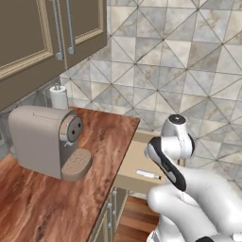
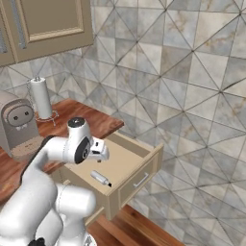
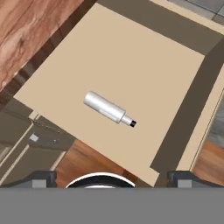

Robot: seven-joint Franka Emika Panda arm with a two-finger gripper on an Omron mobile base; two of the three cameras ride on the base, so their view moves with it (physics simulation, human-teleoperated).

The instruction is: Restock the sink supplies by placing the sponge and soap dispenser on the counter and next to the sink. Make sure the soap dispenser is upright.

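**Warm wood, beige and grey tile**

The counter point(image 1: 108, 137) is reddish-brown wood grain. The open drawer point(image 2: 126, 161) is pale beige inside, holding a silver-white soap dispenser point(image 3: 108, 109) with a black tip. The coffee machine point(image 1: 42, 139) is taupe; the paper towel roll point(image 2: 40, 97) white. Wall tiles point(image 2: 182, 72) show grey-beige triangles.

Open drawer point(image 2: 126, 161) stands pulled out past the worktop point(image 1: 42, 198) end, its beige floor bare all round one small silver soap dispenser point(image 3: 109, 109) lying on its side near the middle, well apart from every drawer wall, so there is room to come straight down on it from above. Pincer point(image 3: 109, 177) hangs over the drawer with jaws spread wide, nothing between them and the bottle. On the worktop, a coffee machine point(image 1: 45, 142) and paper towel roll point(image 1: 59, 98) crowd the back part under the wall cabinets point(image 1: 42, 35); the front strip lies free.
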